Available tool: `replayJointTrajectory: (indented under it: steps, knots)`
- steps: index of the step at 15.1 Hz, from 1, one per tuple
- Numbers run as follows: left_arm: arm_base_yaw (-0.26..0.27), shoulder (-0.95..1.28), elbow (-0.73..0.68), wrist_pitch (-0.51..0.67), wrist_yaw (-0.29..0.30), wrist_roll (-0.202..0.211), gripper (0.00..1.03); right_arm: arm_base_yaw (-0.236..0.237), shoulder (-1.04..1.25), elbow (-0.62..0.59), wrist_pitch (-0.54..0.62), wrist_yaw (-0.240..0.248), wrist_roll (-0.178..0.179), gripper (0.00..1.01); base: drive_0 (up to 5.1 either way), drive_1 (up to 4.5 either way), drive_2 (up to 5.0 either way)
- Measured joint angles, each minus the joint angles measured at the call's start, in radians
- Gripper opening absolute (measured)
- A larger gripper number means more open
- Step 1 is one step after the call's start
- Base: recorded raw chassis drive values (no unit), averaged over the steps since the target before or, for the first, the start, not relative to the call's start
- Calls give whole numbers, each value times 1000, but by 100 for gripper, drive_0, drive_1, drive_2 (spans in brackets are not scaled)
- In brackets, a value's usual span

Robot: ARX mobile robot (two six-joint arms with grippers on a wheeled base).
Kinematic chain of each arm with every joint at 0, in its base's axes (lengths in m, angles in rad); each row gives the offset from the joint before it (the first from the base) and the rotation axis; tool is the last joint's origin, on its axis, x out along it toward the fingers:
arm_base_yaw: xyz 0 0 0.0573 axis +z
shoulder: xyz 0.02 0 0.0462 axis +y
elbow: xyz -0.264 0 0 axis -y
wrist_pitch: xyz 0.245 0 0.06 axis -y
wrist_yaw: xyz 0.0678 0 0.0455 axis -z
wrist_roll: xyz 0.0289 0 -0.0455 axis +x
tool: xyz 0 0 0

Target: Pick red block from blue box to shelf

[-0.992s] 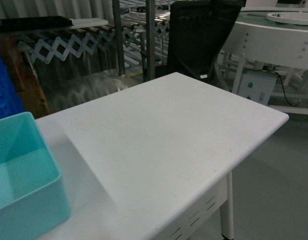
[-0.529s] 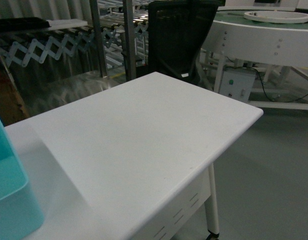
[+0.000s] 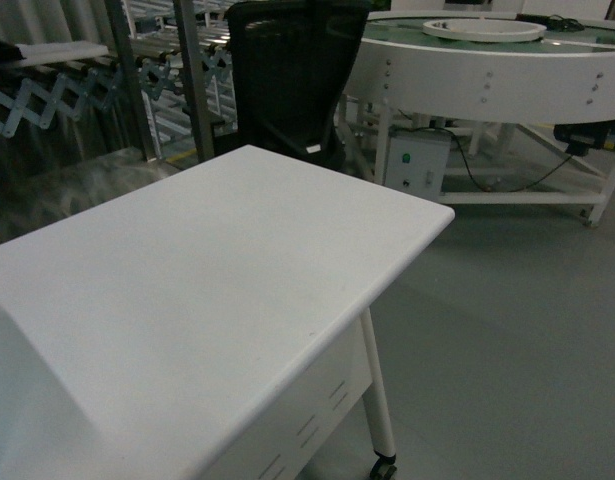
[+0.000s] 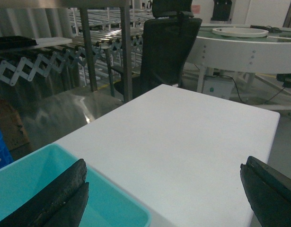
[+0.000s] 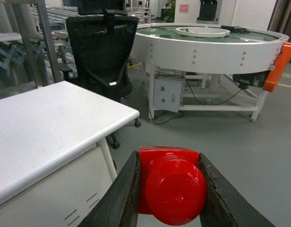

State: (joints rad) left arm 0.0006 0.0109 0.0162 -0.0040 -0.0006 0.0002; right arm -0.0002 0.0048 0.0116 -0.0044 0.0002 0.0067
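The red block (image 5: pixel 171 184), glossy with its round stud facing the camera, is clamped between the dark fingers of my right gripper (image 5: pixel 168 161), which hangs over the grey floor just off the white table's corner. In the left wrist view my left gripper (image 4: pixel 162 194) is open wide and empty above the table, its left finger (image 4: pixel 55 196) over the corner of the teal blue box (image 4: pixel 27 182). What shows of the box's inside is bare. The shelf's steel posts (image 4: pixel 127 52) rise behind the table, and also show in the head view (image 3: pixel 192 90). Neither gripper appears in the head view.
The white table (image 3: pixel 217 270) runs to a rounded corner at the right, with a caster leg (image 3: pixel 379 420) below. A black mesh office chair (image 3: pixel 287 70) stands behind it. A round white conveyor (image 3: pixel 487 70) and a control box (image 3: pixel 417 160) stand on the grey floor to the right.
The head view has swung right: the blue box slid out past the left edge, and the table corner and chair shifted left. More floor and the round conveyor show now.
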Motion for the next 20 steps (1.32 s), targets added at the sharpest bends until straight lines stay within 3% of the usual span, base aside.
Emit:
replayJointTrajectory:
  steps: [20]
  knots:
    - [0,0,0,0,0,0,98,0,0,0,0,0,0,25,-135,-135,-135]
